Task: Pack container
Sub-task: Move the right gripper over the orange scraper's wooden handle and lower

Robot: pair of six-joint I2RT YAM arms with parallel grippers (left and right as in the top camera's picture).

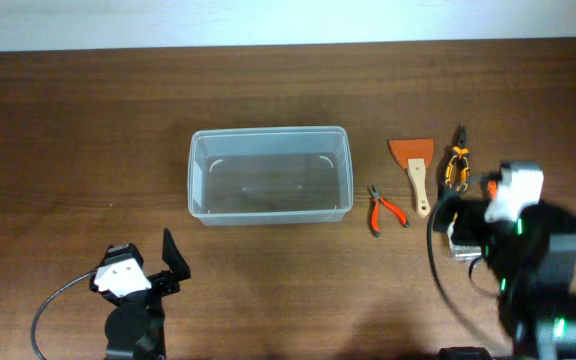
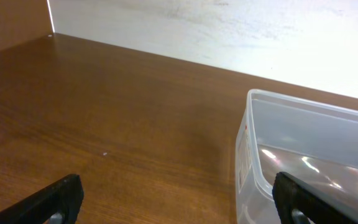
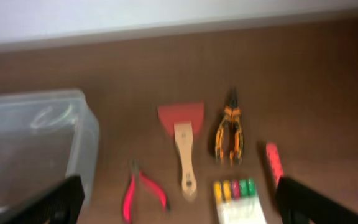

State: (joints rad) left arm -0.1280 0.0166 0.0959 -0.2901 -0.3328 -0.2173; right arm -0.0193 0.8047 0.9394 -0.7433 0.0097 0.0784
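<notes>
The container (image 1: 268,175) is a clear rectangular tub standing empty mid-table; it also shows in the left wrist view (image 2: 309,143) and the right wrist view (image 3: 30,137). To its right lie red-handled pliers (image 1: 385,210), an orange-bladed scraper (image 1: 416,170) with a wooden handle, and orange-and-black pliers (image 1: 456,165). My left gripper (image 2: 179,208) stands open near the tub's front left corner, holding nothing. My right gripper (image 3: 182,205) is open near the orange-and-black pliers, holding nothing.
A small set of coloured bits (image 3: 236,199) and a red stick-like item (image 3: 273,163) lie near my right fingers. The right arm (image 1: 518,230) covers part of the table at the right. A white wall borders the table's far edge (image 1: 288,42).
</notes>
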